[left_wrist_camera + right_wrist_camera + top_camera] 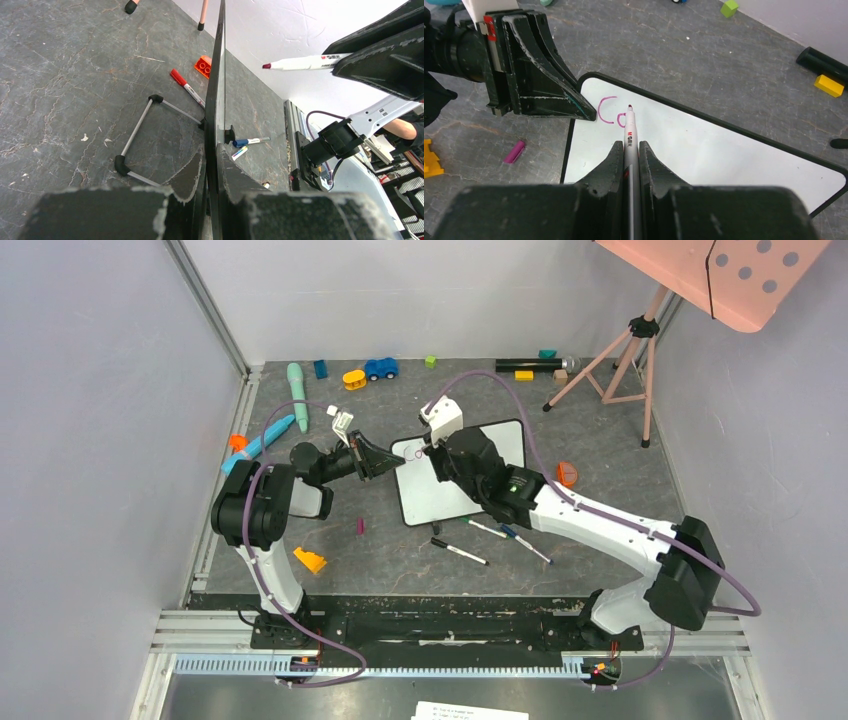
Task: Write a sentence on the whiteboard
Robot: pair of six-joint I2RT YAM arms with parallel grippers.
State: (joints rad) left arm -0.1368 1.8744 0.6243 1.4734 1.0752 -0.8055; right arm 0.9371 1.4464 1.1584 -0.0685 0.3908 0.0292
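Right hand (pixel 631 145) grips the marker (pixel 630 127) at the whiteboard (pixel 704 150); left hand (pixel 210 152) clamps its edge

Odds and ends on the grey bench (pixel 400 560)
Blue toy car (pixel 381 368) just beside yellow plastic toy (pixel 354 379); magenta marker cap (pixel 360 526) near orange plastic wedge (pixel 310 560).

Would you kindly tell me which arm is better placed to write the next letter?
Right. The right gripper is shut on the marker, tip by the started letters on the whiteboard; the left gripper clamps the board's edge.
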